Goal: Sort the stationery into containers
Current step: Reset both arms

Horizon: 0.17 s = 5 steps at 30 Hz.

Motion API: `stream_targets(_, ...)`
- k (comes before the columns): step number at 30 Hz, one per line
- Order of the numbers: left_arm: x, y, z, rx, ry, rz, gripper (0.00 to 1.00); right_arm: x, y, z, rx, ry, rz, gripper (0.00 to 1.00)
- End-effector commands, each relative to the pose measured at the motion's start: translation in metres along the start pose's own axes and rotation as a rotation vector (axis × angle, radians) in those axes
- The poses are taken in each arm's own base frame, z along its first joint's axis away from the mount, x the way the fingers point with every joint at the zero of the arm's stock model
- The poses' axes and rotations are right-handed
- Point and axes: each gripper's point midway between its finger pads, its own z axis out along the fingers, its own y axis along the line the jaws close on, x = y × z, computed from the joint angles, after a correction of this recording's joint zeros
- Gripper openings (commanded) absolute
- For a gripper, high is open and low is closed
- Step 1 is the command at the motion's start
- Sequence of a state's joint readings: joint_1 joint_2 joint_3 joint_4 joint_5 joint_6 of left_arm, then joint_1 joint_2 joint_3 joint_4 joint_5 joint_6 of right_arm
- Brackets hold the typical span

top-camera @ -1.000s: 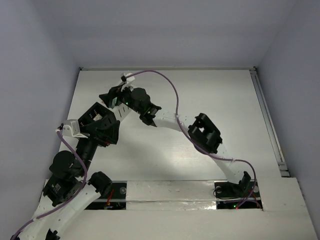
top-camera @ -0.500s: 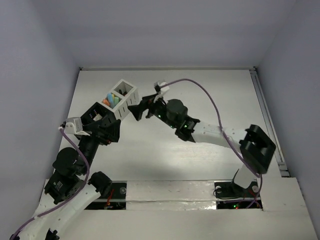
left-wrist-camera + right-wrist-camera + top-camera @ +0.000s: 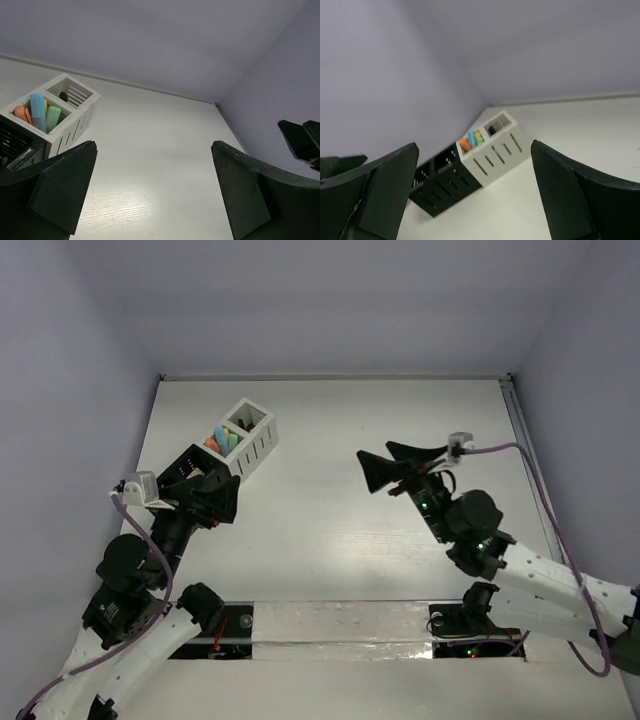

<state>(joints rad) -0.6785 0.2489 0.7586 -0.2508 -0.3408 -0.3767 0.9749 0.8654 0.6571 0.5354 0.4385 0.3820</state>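
Stationery stands in the white container, just beside the black container; left gripper and right gripper hang spread, empty; we judge sorting done; we would withdraw high, clear of both containers.

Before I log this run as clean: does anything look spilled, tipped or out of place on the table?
Nothing stands out. The white container stands upright beside the black container, coloured stationery in one compartment, a black piece in the other. No pieces lie loose on the visible table.
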Motion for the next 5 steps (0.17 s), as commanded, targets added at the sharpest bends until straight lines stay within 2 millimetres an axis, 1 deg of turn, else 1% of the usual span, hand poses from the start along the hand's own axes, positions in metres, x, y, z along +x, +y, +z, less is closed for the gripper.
stream_targets(1,-0.0273,-0.0105,-0.0039,0.021,-0.055,-0.034,0.99,-0.0134,-0.0221,-0.0157,0.094,-0.044,0.009,1.0)
stream_targets(2,-0.0261,-0.01,-0.0042,0.018,-0.052,-0.043,0.99,-0.0106,-0.0262,-0.0187,0.108,-0.031,0.001,1.0)
stream_targets(3,-0.0253,-0.0092,-0.0043,0.015,-0.051,-0.048,0.99,-0.0137,-0.0278,-0.0205,0.117,-0.037,0.003,1.0)
stream_targets(5,-0.0224,-0.0082,-0.0041,0.01,-0.042,-0.052,0.99,-0.01,-0.0289,-0.0211,0.126,-0.009,-0.007,1.0)
